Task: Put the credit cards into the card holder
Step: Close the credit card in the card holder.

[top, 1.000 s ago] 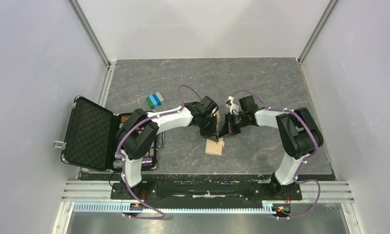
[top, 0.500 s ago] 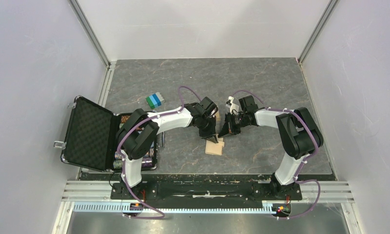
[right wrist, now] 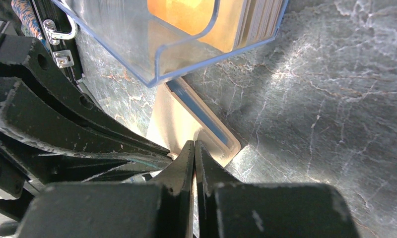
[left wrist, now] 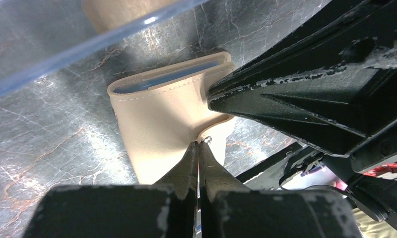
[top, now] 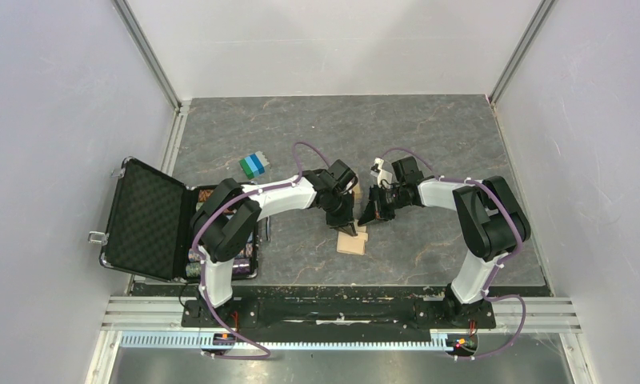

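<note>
Left pincer (top: 346,230) is clenched tight, and its tips sit right on the little snap tab (left wrist: 214,130) of the wallet (top: 353,242). I cannot tell if it pinches the tab or only touches it. Right pincer (top: 364,222) is clenched too and holds nothing. Its tip pokes the wallet's edge just beside the tab. The two pincers point at each other, one from each side, and nearly touch.

The tan wallet lies in the middle of the grey bench (top: 461,152). Most of it is on the near side of the pincer tips. Its far edge gapes a bit, and blue shows inside.

Off to the left, by the near edge, a black case (top: 145,220) lies open.

Just past the pincer tips stands a clear box (right wrist: 127,34) with an orange thing (right wrist: 186,15) in it. The box is just beside the wallet's far edge.

Farther back and to the left sits a small green and blue block (top: 254,165), well apart from the wallet.
</note>
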